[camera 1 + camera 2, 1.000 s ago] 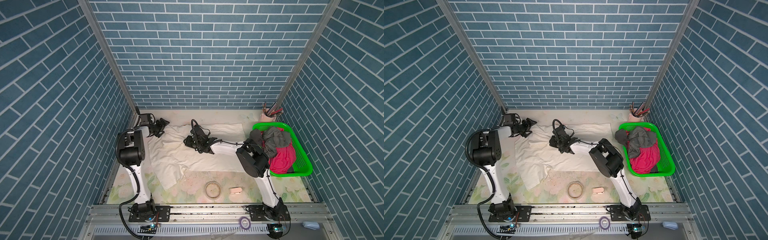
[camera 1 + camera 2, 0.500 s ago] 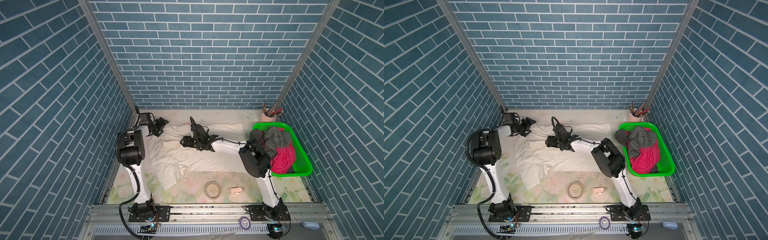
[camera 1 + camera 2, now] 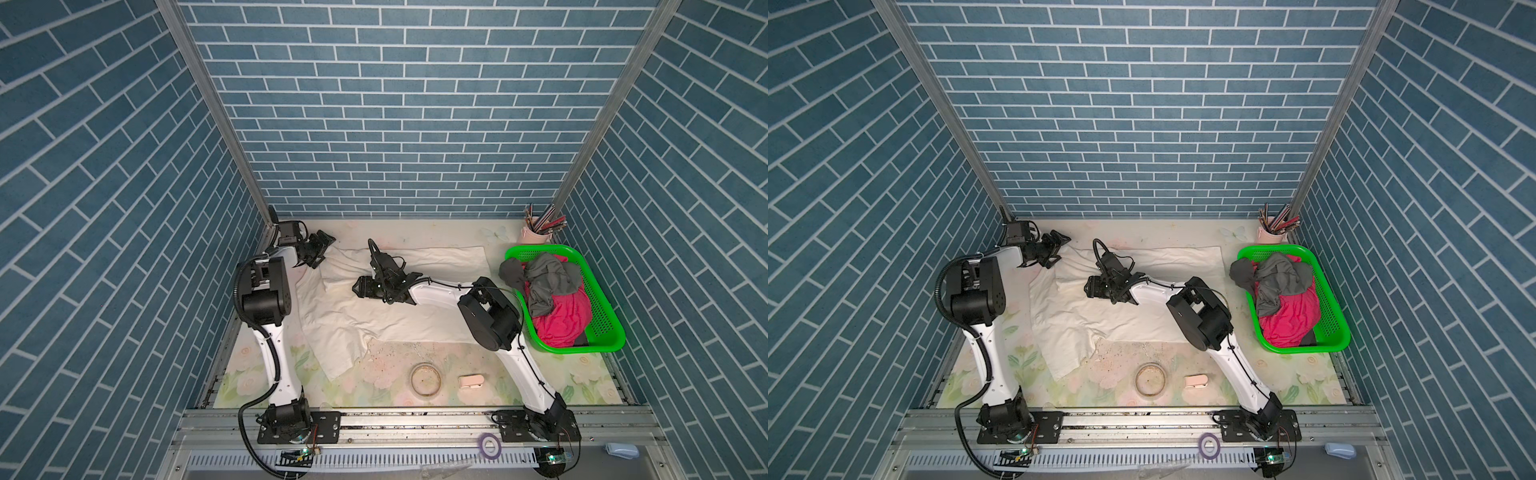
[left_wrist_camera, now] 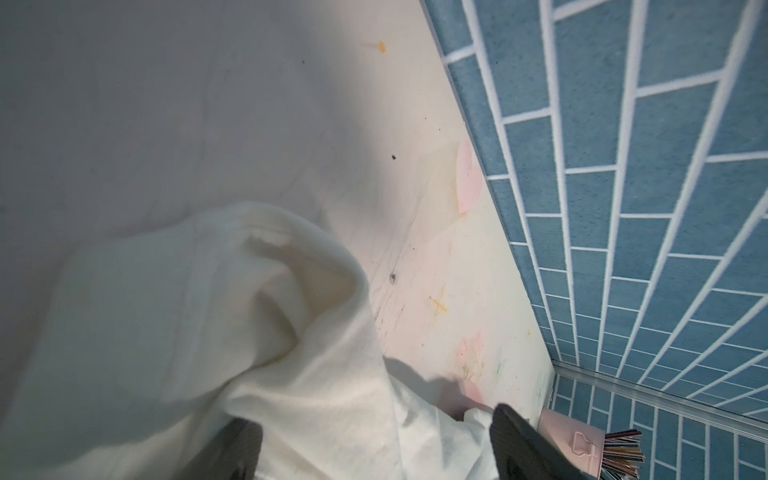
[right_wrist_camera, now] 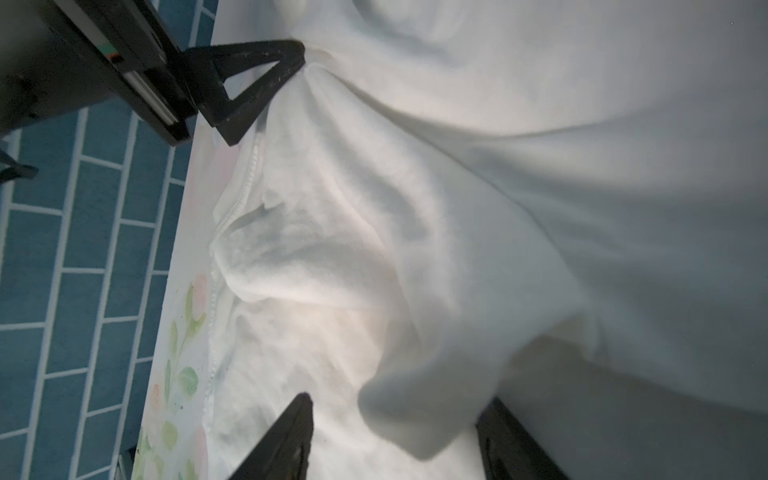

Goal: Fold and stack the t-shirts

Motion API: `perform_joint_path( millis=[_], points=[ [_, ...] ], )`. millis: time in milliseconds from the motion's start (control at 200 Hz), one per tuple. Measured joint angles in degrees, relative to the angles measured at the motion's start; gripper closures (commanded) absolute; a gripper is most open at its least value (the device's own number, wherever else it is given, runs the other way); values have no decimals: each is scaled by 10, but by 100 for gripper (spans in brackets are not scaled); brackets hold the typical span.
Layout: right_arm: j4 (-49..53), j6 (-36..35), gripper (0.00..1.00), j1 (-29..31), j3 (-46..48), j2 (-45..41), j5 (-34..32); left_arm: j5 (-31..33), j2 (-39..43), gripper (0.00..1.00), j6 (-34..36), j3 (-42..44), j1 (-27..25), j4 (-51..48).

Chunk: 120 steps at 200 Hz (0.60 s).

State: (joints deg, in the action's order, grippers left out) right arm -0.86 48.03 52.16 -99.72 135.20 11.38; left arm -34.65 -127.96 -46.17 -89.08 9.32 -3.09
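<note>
R gripper [image 3: 358, 287] sits further frame-left over cream t-shirt [image 3: 376, 318], jaws part open, gripping nothing. L gripper [image 3: 324, 250] gapes wide.

Even overhead light; blurred wrist close-ups

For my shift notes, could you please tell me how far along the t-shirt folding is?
Done: nothing folded or stacked yet. In hand: the cream-white t-shirt lies spread out, open left tool at its far corner, open right tool over it. To do: grey t-shirt and magenta t-shirt wait in the green basket.
</note>
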Motion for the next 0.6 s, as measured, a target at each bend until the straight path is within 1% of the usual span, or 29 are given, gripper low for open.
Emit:
perform_joint_path(
  millis=[75,170,260,310,370,445,600],
  points=[
    [0,10,46,-7,-10,7,0,0,-4,12,1,-6,1,-1],
    [0,19,60,-15,-25,18,0,-1,-5,12,2,-7,1,-1],
    [-1,24,77,-20,-31,23,1,-1,-5,12,4,-7,2,-1],
    [-2,30,85,-23,-30,23,2,-1,-6,12,4,-7,2,-1],
    [-8,34,88,-23,-28,23,4,-2,-6,12,4,-8,2,-1],
    [-16,37,96,-22,-21,23,7,-2,-7,12,4,-9,2,-1],
    [-31,36,96,-17,15,17,14,-2,-7,12,6,-9,2,-1]
  ],
)
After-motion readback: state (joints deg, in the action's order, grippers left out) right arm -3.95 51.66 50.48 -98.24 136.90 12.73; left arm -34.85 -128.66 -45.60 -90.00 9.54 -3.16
